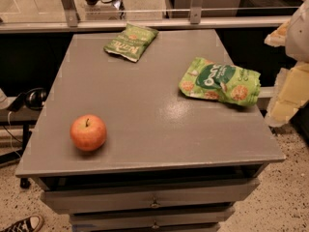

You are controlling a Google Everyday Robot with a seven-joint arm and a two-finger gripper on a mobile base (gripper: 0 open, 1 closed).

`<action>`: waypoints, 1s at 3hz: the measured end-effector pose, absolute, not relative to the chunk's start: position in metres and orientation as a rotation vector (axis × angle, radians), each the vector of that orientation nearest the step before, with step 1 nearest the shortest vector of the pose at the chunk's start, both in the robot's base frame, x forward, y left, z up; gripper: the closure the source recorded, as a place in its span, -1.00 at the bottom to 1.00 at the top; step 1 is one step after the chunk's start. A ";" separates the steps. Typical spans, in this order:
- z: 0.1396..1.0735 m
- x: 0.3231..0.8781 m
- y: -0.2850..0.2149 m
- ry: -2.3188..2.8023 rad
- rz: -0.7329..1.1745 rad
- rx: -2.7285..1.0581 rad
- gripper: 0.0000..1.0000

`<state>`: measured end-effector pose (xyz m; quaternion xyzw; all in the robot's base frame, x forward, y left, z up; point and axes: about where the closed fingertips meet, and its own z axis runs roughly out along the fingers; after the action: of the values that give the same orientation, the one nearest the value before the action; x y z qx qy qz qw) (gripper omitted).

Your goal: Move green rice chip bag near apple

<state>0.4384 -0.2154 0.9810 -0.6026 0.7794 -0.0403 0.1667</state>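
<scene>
The green rice chip bag (219,81) lies flat on the right side of the grey table top (145,105); it is light green with a dark green oval logo and pictures of rice cakes. The apple (88,132) is red-orange with a short dark stem and stands near the table's front left corner, far from the bag. My gripper (288,93) shows as a blurred cream and white shape at the right edge of the camera view, just right of the bag and beyond the table's edge. It holds nothing that I can see.
A smaller, darker green chip bag (131,41) lies at the back of the table, left of centre. The table has drawers (154,202) in front. Headphones (30,99) sit on a low stand to the left. A shoe (21,224) is on the floor at front left.
</scene>
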 end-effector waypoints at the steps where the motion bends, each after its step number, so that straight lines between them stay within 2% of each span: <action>1: 0.981 0.439 -0.215 2.218 -0.115 -1.715 -1.00; 3: 0.960 0.471 -0.219 2.106 -0.140 -1.702 -1.00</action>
<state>0.4710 -0.2191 0.9596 -0.6131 0.7589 -0.0503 0.2134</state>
